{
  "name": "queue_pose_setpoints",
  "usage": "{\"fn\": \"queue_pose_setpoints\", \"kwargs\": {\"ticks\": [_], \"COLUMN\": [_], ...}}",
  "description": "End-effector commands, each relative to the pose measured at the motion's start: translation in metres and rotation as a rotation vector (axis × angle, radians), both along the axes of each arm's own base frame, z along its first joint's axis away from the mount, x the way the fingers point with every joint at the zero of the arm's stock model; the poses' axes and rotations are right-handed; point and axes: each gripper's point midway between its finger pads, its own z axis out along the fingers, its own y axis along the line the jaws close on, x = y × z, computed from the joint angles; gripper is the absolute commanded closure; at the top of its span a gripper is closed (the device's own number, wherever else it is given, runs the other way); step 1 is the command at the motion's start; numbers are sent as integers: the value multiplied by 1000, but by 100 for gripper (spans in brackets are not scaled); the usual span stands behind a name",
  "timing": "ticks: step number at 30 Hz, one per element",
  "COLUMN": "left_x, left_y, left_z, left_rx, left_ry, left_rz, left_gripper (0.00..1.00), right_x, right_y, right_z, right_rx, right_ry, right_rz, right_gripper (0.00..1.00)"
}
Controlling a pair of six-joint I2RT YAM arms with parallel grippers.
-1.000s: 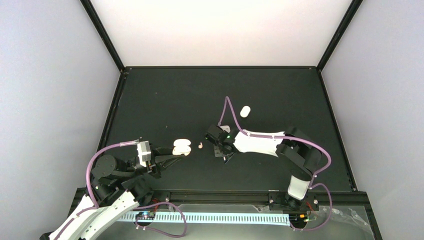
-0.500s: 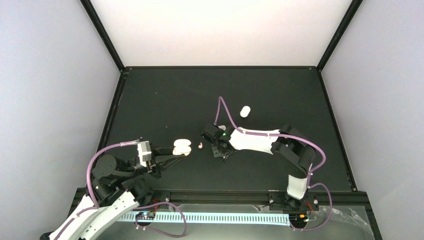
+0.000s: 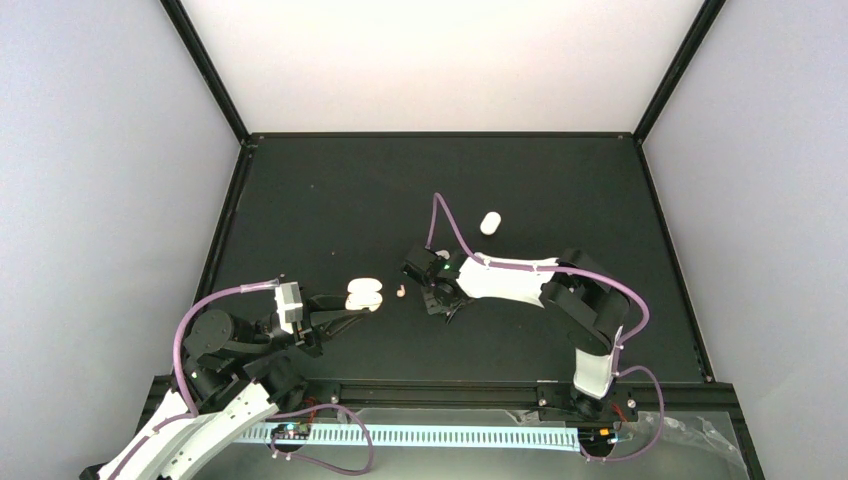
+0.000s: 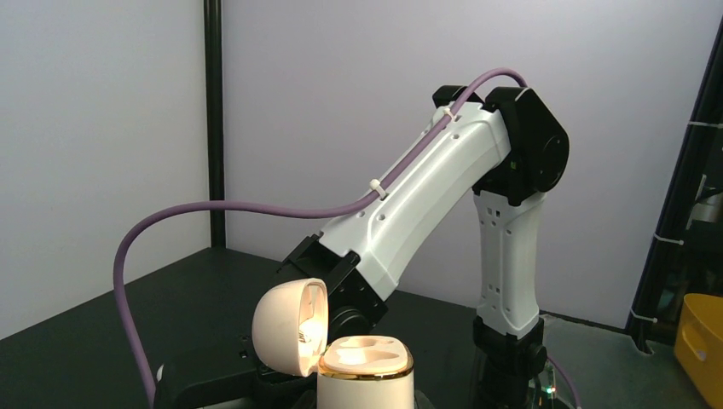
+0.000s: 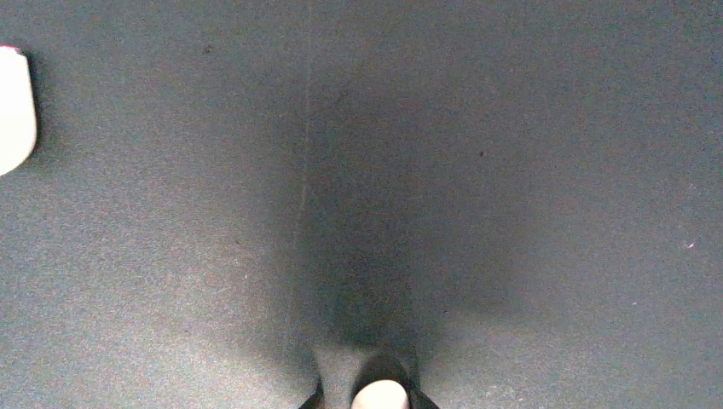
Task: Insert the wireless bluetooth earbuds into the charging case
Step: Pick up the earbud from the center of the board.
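— Where is the charging case (image 3: 363,294)?

— Held above the black table (image 3: 330,190) by the left gripper, at about 8 o'clock from the table's middle in the top view. It stands open. In the left wrist view the base shows a gold rim, and the lid (image 4: 288,328) hangs off at its 9 o'clock, lit warm inside.

— And the left gripper (image 3: 368,306)?

— Its fingers reach the case from 7 o'clock and look narrowly closed on the base. The left wrist view does not show the fingers themselves, so I judge that from above.

— The right gripper (image 3: 446,302)?

— It points down at the table, at 3 o'clock from the case and apart from it. In its own wrist view the fingertips are nearly together, pinching the held earbud (image 5: 381,397), a small pale knob at the 6 o'clock edge.

— Any other bud?

— A loose earbud (image 3: 401,292) lies on the table between the case and the right gripper, near the case's 3 o'clock and touching neither.

— Anything else?

— A white capsule (image 3: 489,223) lies at 1 o'clock from the right gripper, well apart. A white rounded thing (image 5: 13,111) is cut off by the 9 o'clock edge of the right wrist view. I cannot tell what it is.
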Motion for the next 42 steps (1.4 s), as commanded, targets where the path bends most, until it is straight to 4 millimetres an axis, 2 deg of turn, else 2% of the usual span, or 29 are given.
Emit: {"fn": "queue_pose_setpoints", "kwargs": {"ticks": [1,7,14,20,28,37,42], "left_x": [-3,-3,-3,-2,-2,-2,-1], "left_y": [-1,0,-1,-1,-1,-2,-2], "left_z": [6,6,5,5,5,4,4], "left_rx": [-9,-10,-9,-8,-8,-5,-4], "left_ry": [-23,-24,-23,-22,-21,-18,-18], "left_rz": [-14,-14,-13,-12,-13,-13,-13], "left_gripper": [98,98,98,98,98,98,98], "right_x": [-3,-4,-2,0,-5,-11,-12], "right_y": [-24,-25,-28,-28,-20,-22,-23], "right_z": [-27,-29,-29,-30,-38,-43,-43], "right_rx": [-126,-126,-151,-162,-129,-119,-105], "right_ry": [30,36,22,23,64,83,81], "right_rz": [15,21,21,48,90,94,84], "right_gripper": [76,82,72,71,77,88,91]}}
